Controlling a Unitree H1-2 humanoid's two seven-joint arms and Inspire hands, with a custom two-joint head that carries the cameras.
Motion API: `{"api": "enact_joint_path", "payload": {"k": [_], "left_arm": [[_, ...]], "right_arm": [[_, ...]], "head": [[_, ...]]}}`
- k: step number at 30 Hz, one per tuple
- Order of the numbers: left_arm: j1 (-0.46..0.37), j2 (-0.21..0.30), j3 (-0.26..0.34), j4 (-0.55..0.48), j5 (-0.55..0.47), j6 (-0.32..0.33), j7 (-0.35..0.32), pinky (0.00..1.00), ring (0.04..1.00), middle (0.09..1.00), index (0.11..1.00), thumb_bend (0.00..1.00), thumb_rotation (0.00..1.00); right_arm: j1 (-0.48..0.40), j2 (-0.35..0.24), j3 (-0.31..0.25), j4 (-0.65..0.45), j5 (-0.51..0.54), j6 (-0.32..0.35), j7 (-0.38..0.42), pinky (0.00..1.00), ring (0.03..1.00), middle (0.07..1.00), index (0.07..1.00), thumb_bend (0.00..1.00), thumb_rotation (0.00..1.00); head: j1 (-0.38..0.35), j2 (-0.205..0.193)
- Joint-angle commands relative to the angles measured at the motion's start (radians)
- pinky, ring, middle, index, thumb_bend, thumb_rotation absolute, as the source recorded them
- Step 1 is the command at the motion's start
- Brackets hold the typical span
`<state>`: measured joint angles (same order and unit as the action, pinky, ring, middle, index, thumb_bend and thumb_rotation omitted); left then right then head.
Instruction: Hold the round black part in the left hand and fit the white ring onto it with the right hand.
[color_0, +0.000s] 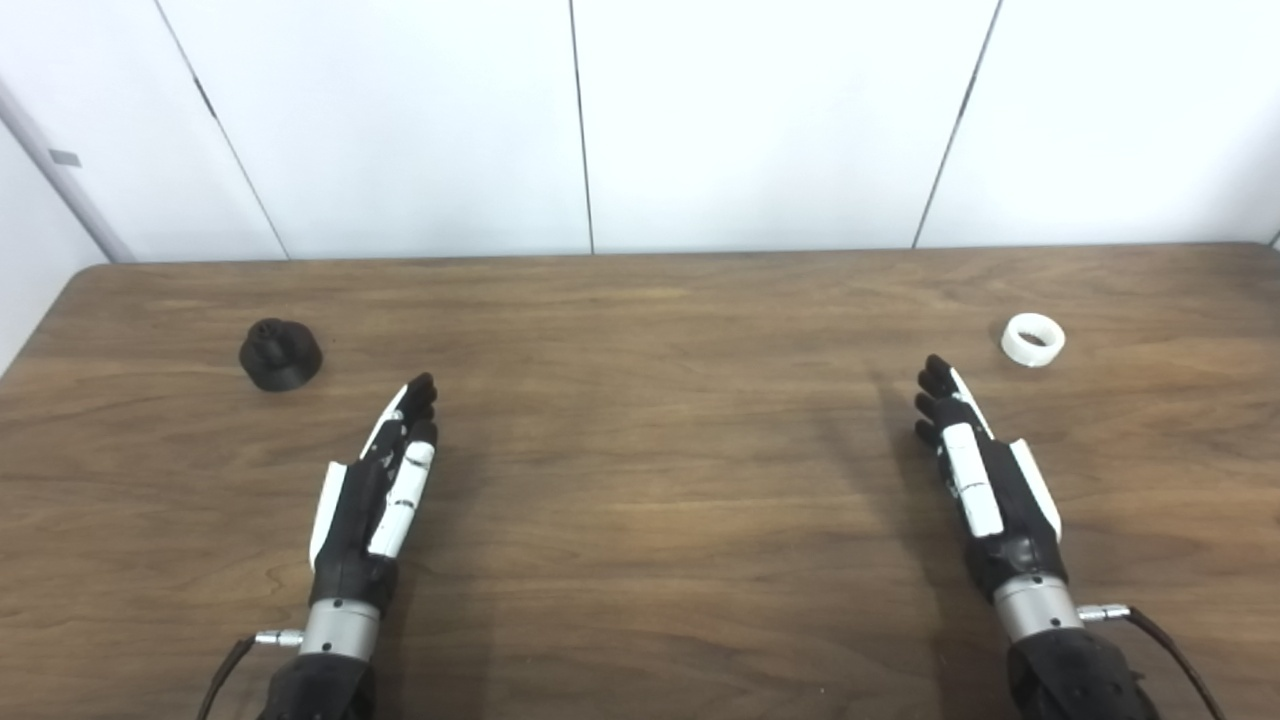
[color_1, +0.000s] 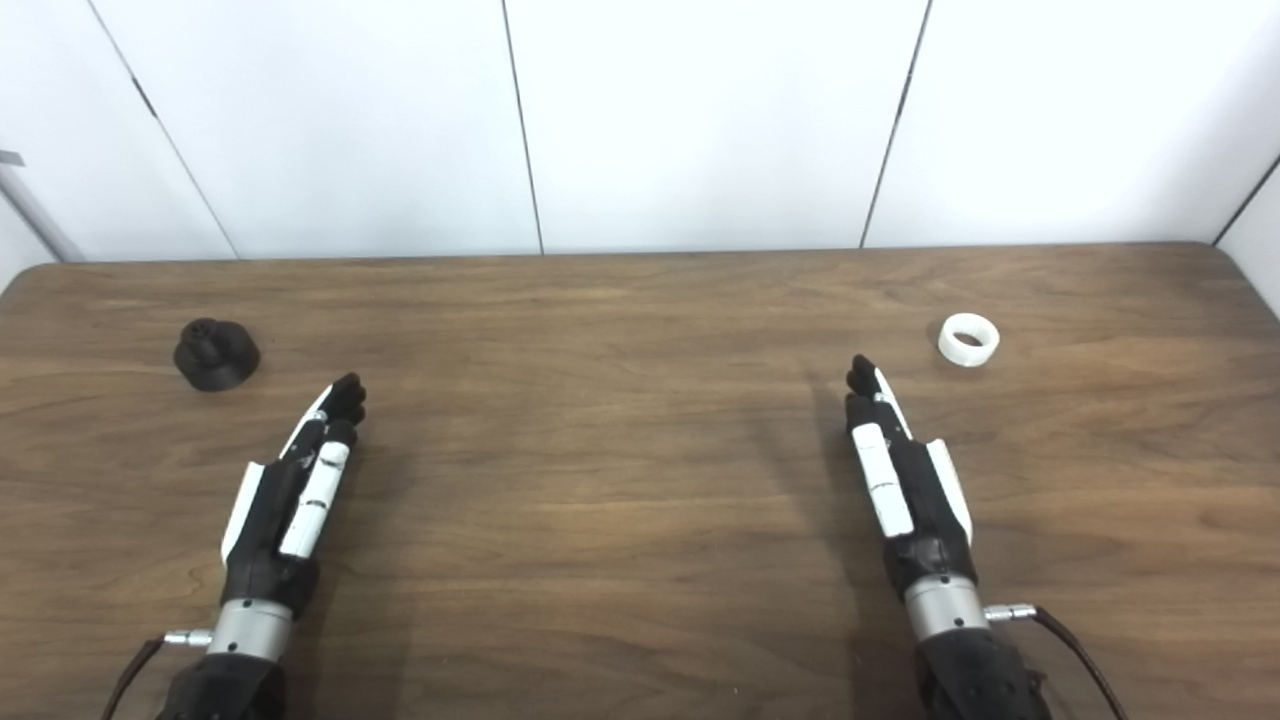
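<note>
Desk (color_0: 640, 480) of dark wood is seen from above. The round black part (color_0: 281, 354) is set at far left, the white ring (color_0: 1033, 339) at far right. The left hand (color_0: 375, 495) and right hand (color_0: 985, 475) are stretched flat, fingers extended, nothing held, each near its object without touching.
</note>
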<state>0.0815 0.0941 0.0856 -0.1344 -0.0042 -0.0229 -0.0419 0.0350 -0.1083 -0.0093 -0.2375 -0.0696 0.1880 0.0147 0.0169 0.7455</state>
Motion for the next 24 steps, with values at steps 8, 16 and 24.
{"api": "enact_joint_path", "payload": {"k": [8,16,24], "left_arm": [[-0.010,0.004,-0.004,-0.032,0.011,-0.006,0.008,1.00,0.964,0.953,0.941,0.41,0.78],[0.008,-0.018,-0.034,-0.017,0.071,-0.017,0.037,1.00,0.992,0.962,0.942,0.44,0.79],[0.016,-0.046,-0.048,0.022,0.048,-0.061,0.037,1.00,0.978,0.974,0.943,0.46,0.71]], "right_arm": [[-0.016,-0.007,-0.003,-0.028,-0.004,-0.030,0.002,0.93,0.955,0.966,0.968,0.50,1.00],[0.007,-0.042,-0.020,0.015,0.011,-0.073,0.012,0.92,0.938,0.947,0.964,0.55,1.00],[0.011,-0.073,-0.039,0.070,0.056,-0.130,0.047,0.92,0.936,0.958,0.981,0.58,1.00]], "head": [[0.047,-0.041],[0.188,-0.119],[0.276,-0.198]]}}
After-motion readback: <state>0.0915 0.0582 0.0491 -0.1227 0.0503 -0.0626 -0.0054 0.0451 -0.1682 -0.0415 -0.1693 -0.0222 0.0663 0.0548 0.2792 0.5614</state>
